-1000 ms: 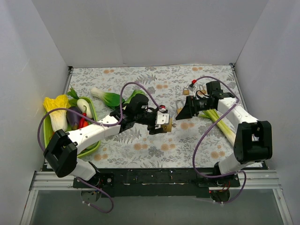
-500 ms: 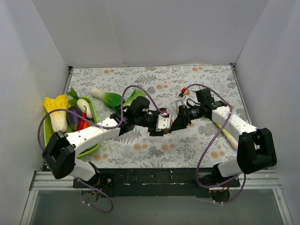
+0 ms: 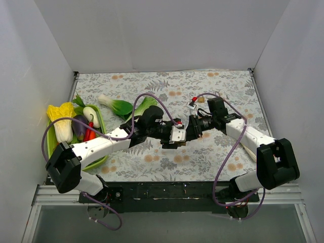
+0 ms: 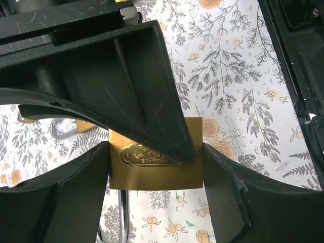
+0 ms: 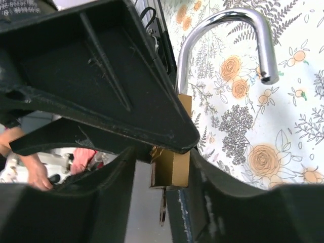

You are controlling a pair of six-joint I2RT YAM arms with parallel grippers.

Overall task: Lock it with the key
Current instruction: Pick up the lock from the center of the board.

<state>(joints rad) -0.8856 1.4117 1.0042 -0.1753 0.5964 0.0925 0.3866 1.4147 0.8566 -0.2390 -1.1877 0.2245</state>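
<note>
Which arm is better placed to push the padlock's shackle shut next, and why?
Right. The left jaws clamp the brass padlock by its body, holding it steady; the right jaws sit at the padlock, facing its open shackle.

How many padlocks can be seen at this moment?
3 for certain: one padlock clamped in the left gripper, two more padlocks lying on the tablecloth beyond it in the left wrist view. The arms may hide more.

Seen from the middle of the table point(image 3: 152, 169), the left gripper point(image 3: 178, 135) and right gripper point(image 3: 191, 126) are crowding nose to nose around the padlock point(image 4: 157, 167), blocking that spot. Bok choy point(image 3: 117, 105) is lying at ten o'clock, and the basket point(image 3: 99, 161) is blocking nine. Bare cloth is lying open toward twelve and six.
</note>
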